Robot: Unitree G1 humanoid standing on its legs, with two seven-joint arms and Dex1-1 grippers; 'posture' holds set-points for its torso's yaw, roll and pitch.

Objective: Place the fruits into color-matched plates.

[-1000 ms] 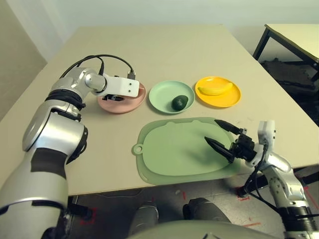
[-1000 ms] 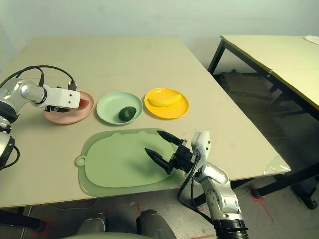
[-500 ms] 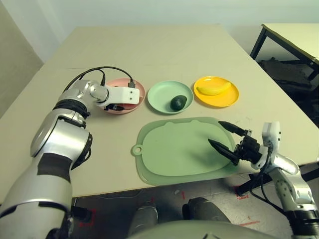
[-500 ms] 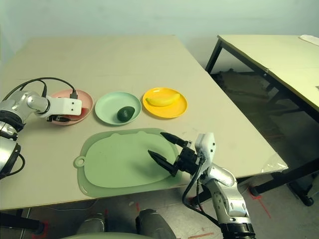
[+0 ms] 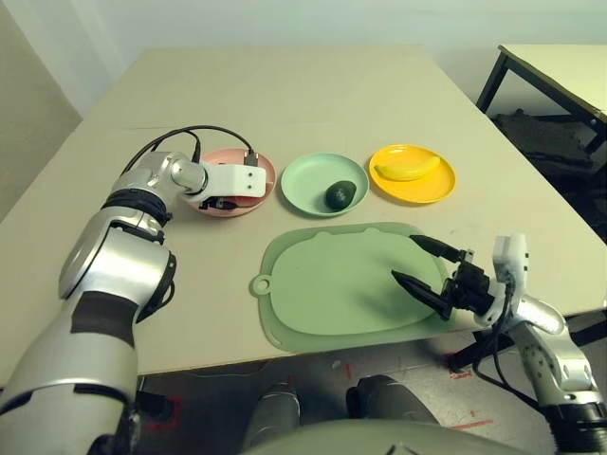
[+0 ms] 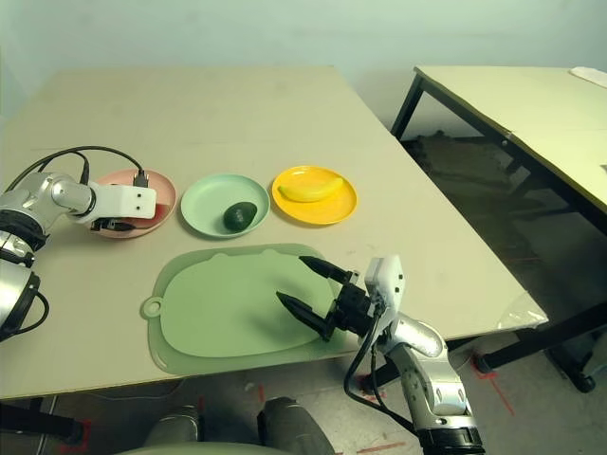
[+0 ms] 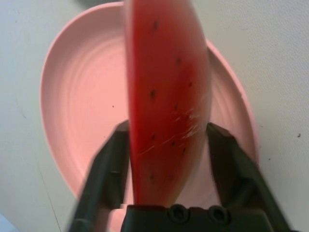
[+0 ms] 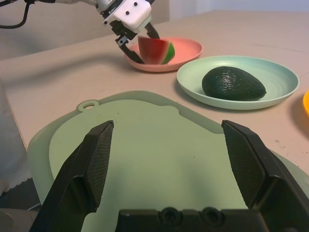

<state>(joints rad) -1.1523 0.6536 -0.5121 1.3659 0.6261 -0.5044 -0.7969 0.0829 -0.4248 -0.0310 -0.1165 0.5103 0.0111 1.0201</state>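
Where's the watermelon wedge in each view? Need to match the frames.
Left eye view: mostly hidden behind the left hand, over the pink plate.
Right eye view: a red sliver at the same hand, on that plate's near side.
Left wrist view: watermelon wedge upright between the black fingers.
Right wrist view: far end of the table, red face and green rind showing.
Shared landmark: the pink plate, beside the green plate holding the avocado.
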